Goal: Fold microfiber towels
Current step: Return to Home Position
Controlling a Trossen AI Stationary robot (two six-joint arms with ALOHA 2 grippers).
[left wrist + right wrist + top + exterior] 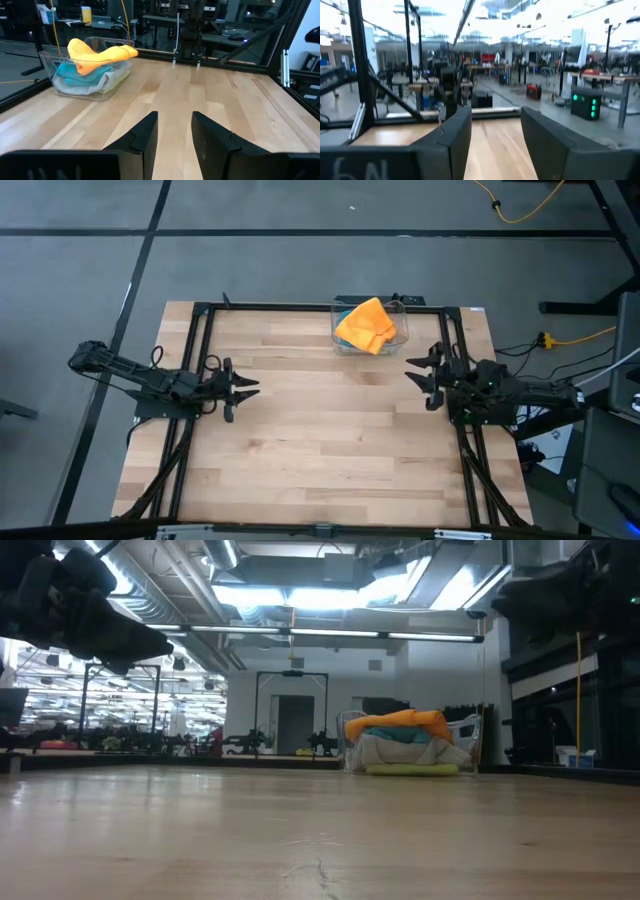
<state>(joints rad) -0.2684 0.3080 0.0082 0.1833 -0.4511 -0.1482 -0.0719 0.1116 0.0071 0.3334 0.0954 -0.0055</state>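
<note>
The microfiber towels lie piled in a clear plastic bin [400,332] at the table's far edge. The orange towel [365,326] is on top, and teal [82,75], grey [75,87] and lime green [412,769] cloths show beneath it. My left gripper [248,387] is open and empty above the table's left side. My right gripper [418,377] is open and empty above the right side, near the bin's near right corner. Neither gripper touches a towel.
A black metal frame [300,307] runs along the table's far, left and right edges. The bare wooden tabletop [330,430] lies between the two grippers and toward the near edge. The left arm's base shows across the table in the right wrist view [451,82].
</note>
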